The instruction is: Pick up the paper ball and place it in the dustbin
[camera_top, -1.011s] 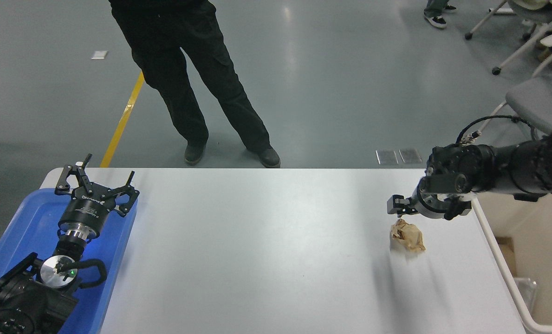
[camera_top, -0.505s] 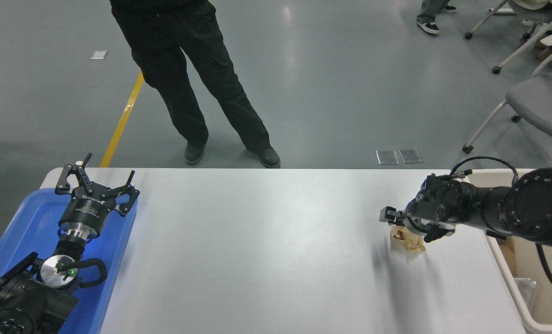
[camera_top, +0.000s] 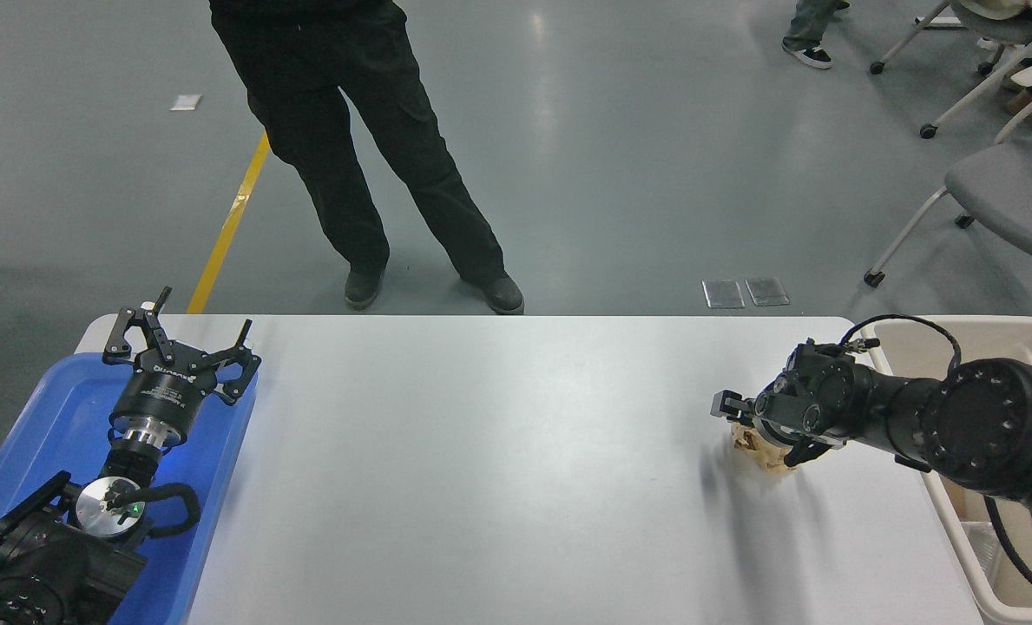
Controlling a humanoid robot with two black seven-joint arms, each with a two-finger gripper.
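— Where is the paper ball (camera_top: 763, 450)?

— On the white surface (camera_top: 481, 469), near its right edge, under the right pincer (camera_top: 763, 430). The tan wad shows only in part; the black wrist covers its top.

— Has the pincer got it?

— One finger (camera_top: 726, 405) sticks out on the ball's left, another reaches down at its right, so the pincer straddles the wad. Whether the fingers press the paper, I cannot tell.

— And the dustbin (camera_top: 984, 334)?

— Just off the surface's right edge, cream-beige with a thick rim; the right arm crosses over it.

— The other arm?

— The left pincer (camera_top: 181, 343) is parked at the lower left over the blue tray (camera_top: 55, 408), fingers spread wide, holding nothing. A person in black trousers (camera_top: 368, 148) stands at the far side.
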